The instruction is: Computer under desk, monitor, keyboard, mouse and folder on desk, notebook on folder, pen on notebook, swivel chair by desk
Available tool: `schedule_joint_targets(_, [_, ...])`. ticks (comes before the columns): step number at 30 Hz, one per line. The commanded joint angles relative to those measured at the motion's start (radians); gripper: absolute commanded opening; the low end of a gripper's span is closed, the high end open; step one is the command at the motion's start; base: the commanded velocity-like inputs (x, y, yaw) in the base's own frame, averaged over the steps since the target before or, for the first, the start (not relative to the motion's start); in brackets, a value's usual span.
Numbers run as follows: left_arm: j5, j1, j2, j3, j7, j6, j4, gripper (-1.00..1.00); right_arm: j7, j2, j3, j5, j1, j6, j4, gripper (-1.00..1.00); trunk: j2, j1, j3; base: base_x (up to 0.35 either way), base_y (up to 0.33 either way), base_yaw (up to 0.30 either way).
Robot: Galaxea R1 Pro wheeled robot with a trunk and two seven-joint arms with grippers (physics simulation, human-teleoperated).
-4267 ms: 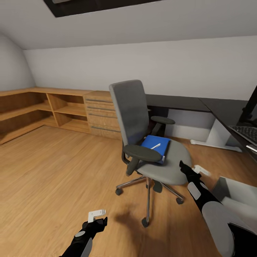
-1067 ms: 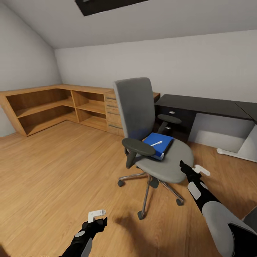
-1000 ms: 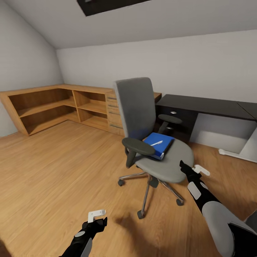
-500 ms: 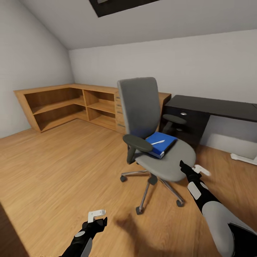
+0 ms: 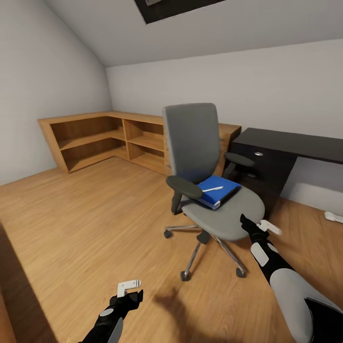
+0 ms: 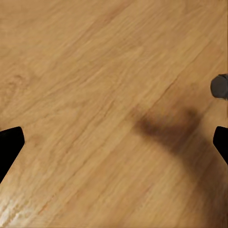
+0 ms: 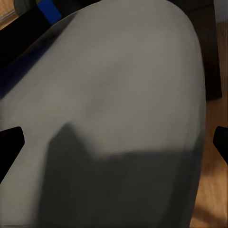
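Observation:
The grey swivel chair (image 5: 209, 190) stands in the middle of the head view. On its seat lies the blue folder (image 5: 220, 191) with a white pen (image 5: 212, 189) on top; I cannot tell a notebook apart from the blue stack. The black desk (image 5: 290, 141) stands behind it at the right. My right gripper (image 5: 267, 227) hangs open at the seat's near right edge, and its wrist view looks closely at the grey seat (image 7: 123, 95) between the spread fingers of the right gripper (image 7: 114, 142). My left gripper (image 5: 129, 287) is open, low over bare floor (image 6: 95, 71). Computer, monitor, keyboard and mouse are out of view.
A low light-wood shelf cabinet (image 5: 109, 138) runs along the back left corner. Black drawers with silver knobs (image 5: 258, 154) sit under the desk's left end. A white desk foot (image 5: 334, 216) lies at the right edge. A chair castor (image 6: 219, 87) shows near the left gripper.
The whole view has swung left: cabinet and desk slid right in the picture, and the desk's right wing left it. Chair, folder and pen lie as before. Both arms hold their pose.

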Motion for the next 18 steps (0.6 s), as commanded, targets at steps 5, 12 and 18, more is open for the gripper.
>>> schedule_joint_targets(5, [0.010,0.000,-0.001,0.000,0.003,0.005,0.001,1.00,0.007,0.000,0.006,-0.011,0.000,-0.004,0.024,1.00,0.000,0.000,-0.001,0.000,0.000,0.159])
schedule_joint_targets(12, [0.010,0.000,-0.001,0.000,0.003,0.005,0.002,1.00,0.007,0.000,0.005,-0.011,0.000,-0.004,0.024,1.00,0.000,0.000,-0.001,0.000,0.000,0.115])
schedule_joint_targets(18, [0.010,0.000,-0.001,-0.001,0.003,0.004,0.002,1.00,0.007,-0.003,0.005,-0.011,0.000,-0.004,0.024,1.00,0.000,0.000,-0.001,0.000,0.000,0.011])
